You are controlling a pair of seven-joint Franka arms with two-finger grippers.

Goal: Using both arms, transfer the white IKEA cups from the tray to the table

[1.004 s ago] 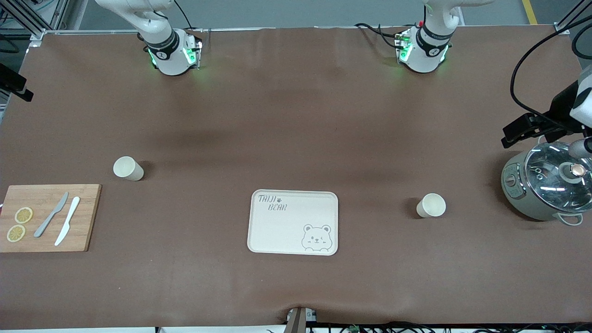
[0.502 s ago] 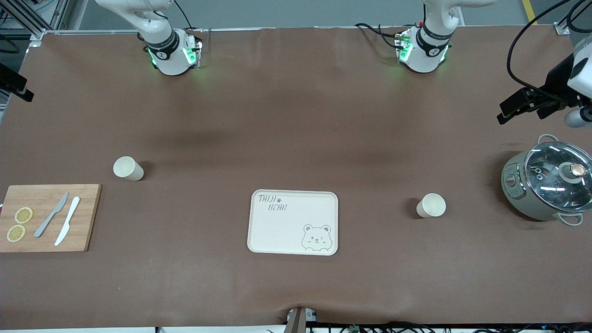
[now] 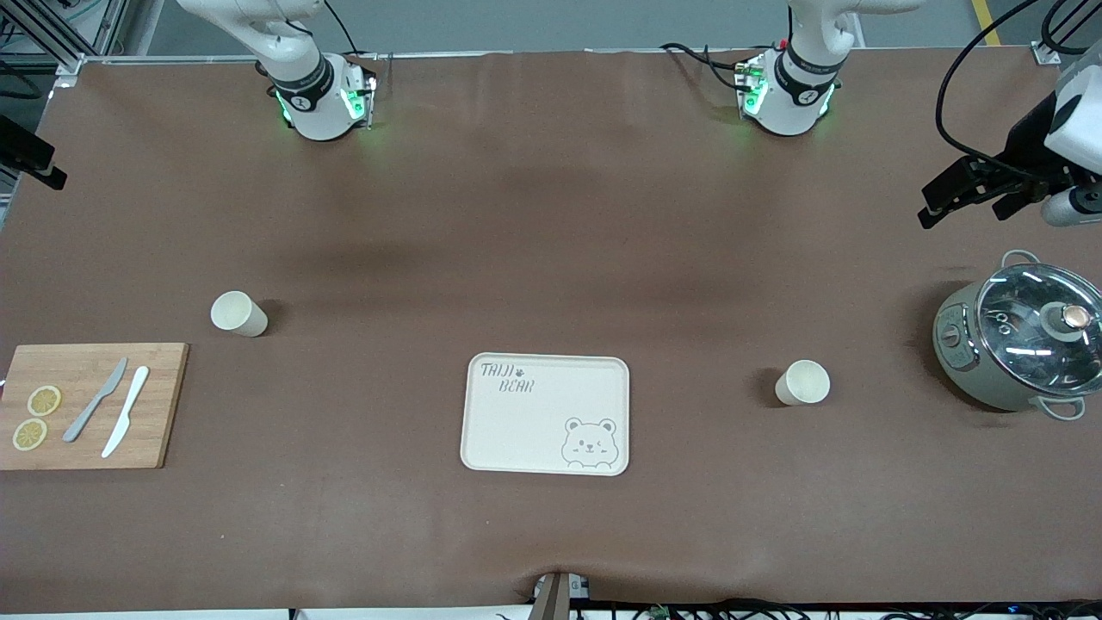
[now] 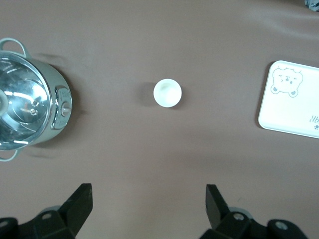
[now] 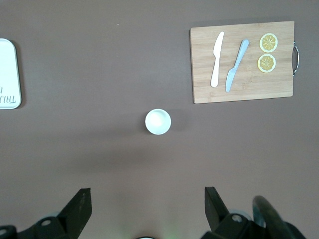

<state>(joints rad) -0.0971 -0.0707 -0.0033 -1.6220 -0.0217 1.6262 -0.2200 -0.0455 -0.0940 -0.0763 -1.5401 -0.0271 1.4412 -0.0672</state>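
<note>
Two white IKEA cups stand upright on the brown table. One cup (image 3: 238, 313) is toward the right arm's end, the other cup (image 3: 802, 382) toward the left arm's end. My left gripper (image 3: 968, 200) hangs open and empty, high over the table beside the pot. Its wrist view shows its own jaws (image 4: 148, 196) wide apart, well short of that cup (image 4: 167, 92). My right gripper (image 5: 147, 199) is open and empty, high above its cup (image 5: 158, 121). Only a black part of it (image 3: 30, 159) shows at the front view's edge.
A cream bear-printed tray (image 3: 545, 413) lies between the cups, nearer the front camera. A grey pot with a glass lid (image 3: 1020, 344) stands at the left arm's end. A wooden board (image 3: 86, 405) with two knives and lemon slices lies at the right arm's end.
My left gripper has moved off the pot's lid, toward the arms' bases. The right gripper, cups and tray have barely moved.
</note>
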